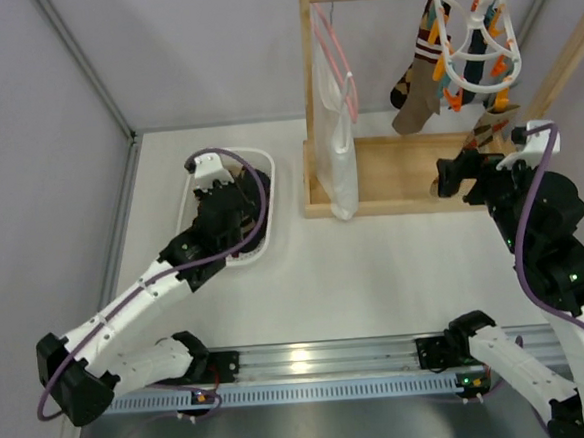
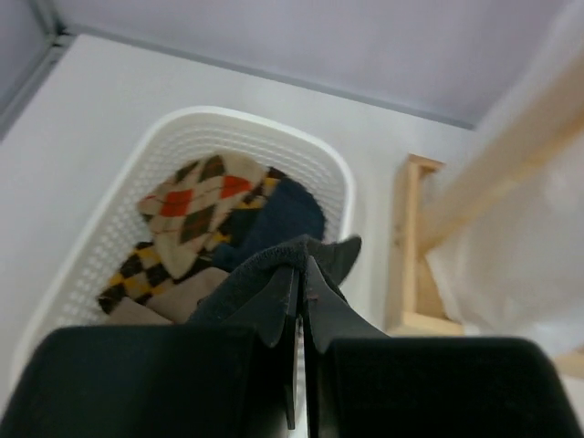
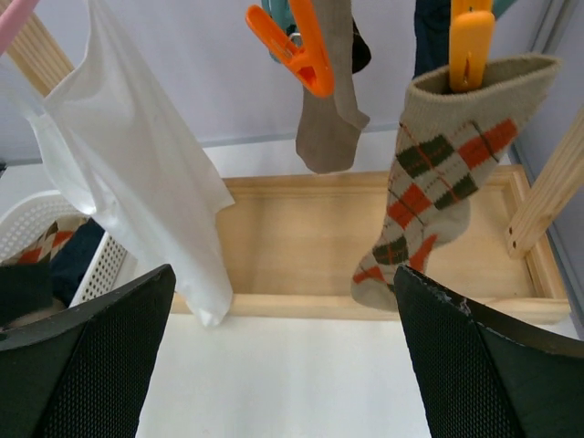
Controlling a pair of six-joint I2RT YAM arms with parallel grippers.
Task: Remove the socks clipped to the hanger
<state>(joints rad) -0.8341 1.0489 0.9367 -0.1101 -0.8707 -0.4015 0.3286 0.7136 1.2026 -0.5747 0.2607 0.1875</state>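
The white hanger [image 1: 475,41] with orange and teal clips hangs from the wooden rail at the back right. Clipped to it are an argyle sock [image 3: 429,182], under an orange clip [image 3: 470,41], and a taupe sock [image 3: 327,119], which the top view shows as a taupe sock [image 1: 415,85] with a striped cuff. My right gripper [image 3: 283,365] is open and empty, below and in front of these socks. Over the white basket [image 2: 119,196], my left gripper [image 2: 301,269] is shut on a dark sock [image 2: 246,278]. Argyle socks [image 2: 196,205] and a navy sock [image 2: 287,214] lie in the basket.
A white cloth bag [image 3: 137,173] hangs on a pink wire hanger [image 1: 338,50] at the rack's left end. The rack's wooden base tray [image 3: 301,228] lies under the socks, with a slanted wooden post [image 3: 547,192] on the right. The wall stands close behind.
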